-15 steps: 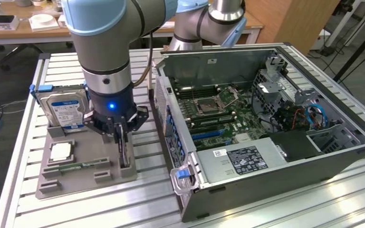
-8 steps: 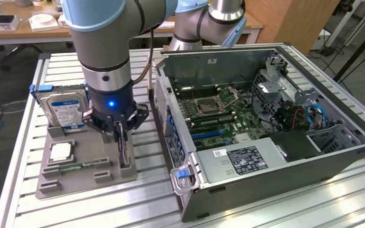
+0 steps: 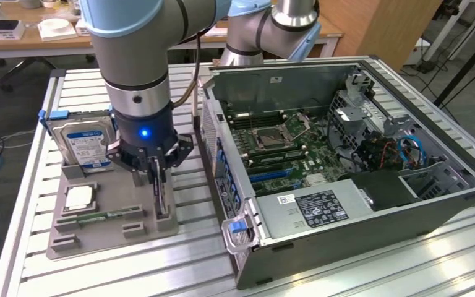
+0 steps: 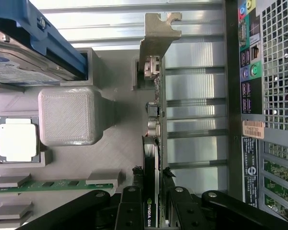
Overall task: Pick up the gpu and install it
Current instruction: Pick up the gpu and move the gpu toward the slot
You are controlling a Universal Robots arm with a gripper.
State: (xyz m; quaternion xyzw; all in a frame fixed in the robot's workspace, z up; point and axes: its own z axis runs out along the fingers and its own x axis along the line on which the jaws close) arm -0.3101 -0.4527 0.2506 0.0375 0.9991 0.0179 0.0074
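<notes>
Now, hand (image 3: 156, 176) (image 4: 152, 172): lowered straight down over the grey holder (image 3: 106, 232) (image 4: 120, 153), fingers partly closed and pinching the top edge of the gpu from both sides
Gpu (image 3: 163, 201) (image 4: 155, 143): stands on edge in a slot of the holder, at the holder's side nearest the computer case; its silver end bracket (image 4: 158, 33) is at the end away from the hand
Hard drive (image 3: 85, 141) (image 4: 19, 62): upright at the back of the holder, blue-and-white label showing
Processor chip (image 3: 79, 198) (image 4: 18, 142): flat in its own recess
Memory stick (image 3: 97, 216) (image 4: 48, 184): stands on edge, near the chip
Computer case (image 3: 320, 247) (image 4: 278, 72): open-sided, motherboard exposed, just beside the holder on the exterior view's right
Worktop (image 3: 138, 272) (image 4: 197, 86): slotted aluminium, carrying holder and case
</notes>
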